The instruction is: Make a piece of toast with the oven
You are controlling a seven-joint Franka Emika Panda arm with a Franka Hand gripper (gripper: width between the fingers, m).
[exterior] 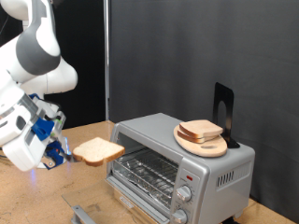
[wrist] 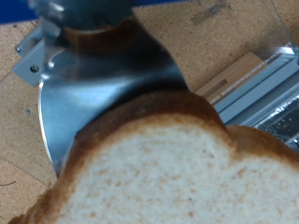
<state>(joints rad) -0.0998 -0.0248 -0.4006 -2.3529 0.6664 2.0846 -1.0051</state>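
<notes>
Over the worktop's left part in the exterior view, the gripper [exterior: 64,149] is clamped on a metal spatula, with the toast [exterior: 98,150] resting on its blade. Slice sits roughly flat, held in the air, clear of the worktop [exterior: 37,191], just left of the oven [exterior: 182,166]. Nothing touching the oven.

Oven stands at the worktop's right part, door [exterior: 140,194] dropped open toward the front, wire rack [exterior: 149,172] visible inside and bare. Two knobs [exterior: 186,194] on its right panel. On the oven's roof: a round wooden plate [exterior: 198,145] with more bread [exterior: 201,130] stacked on it. Black stand [exterior: 223,110] rises behind the plate.

Wrist view: toast [wrist: 159,168] fills the lower frame, pale crumb with a tan crust, a metal spatula blade under it. Wood worktop [wrist: 187,33] beyond, part of the oven [wrist: 266,89] in shot. Fingertips at the top edge there.
</notes>
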